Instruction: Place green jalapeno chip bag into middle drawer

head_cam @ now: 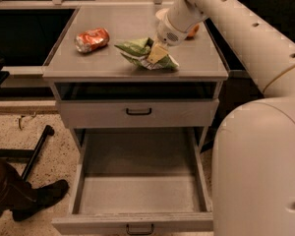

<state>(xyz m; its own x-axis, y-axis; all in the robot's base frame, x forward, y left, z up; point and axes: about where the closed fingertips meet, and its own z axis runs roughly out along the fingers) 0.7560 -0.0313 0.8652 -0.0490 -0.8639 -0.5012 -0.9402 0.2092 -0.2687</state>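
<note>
So the gripper (157, 53) is down on the bag (134, 48), at the bag's right half, reaching in from the upper right on the end of the white arm (246, 38). Honestly can't tell from this angle whether it's clamped on the foil or just resting against it.

The bag lies crumpled on the cabinet top (199, 65), near the front edge and roughly centre. It's not in any drawer yet. A crushed can (92, 39) sits on its side to the left of it, well apart. An orange (193, 31) peeks out behind the arm near the back right, mostly hidden.

Below the top there's the shallow drawer (177, 113) with a black handle, looks closed or nearly so. Under that the middle drawer (140, 193) is pulled way out toward the camera, nothing in it. The robot's big white body (260, 171) fills the right side, just beside that drawer. Somebody's boot (34, 198) is on the floor at the lower left.
</note>
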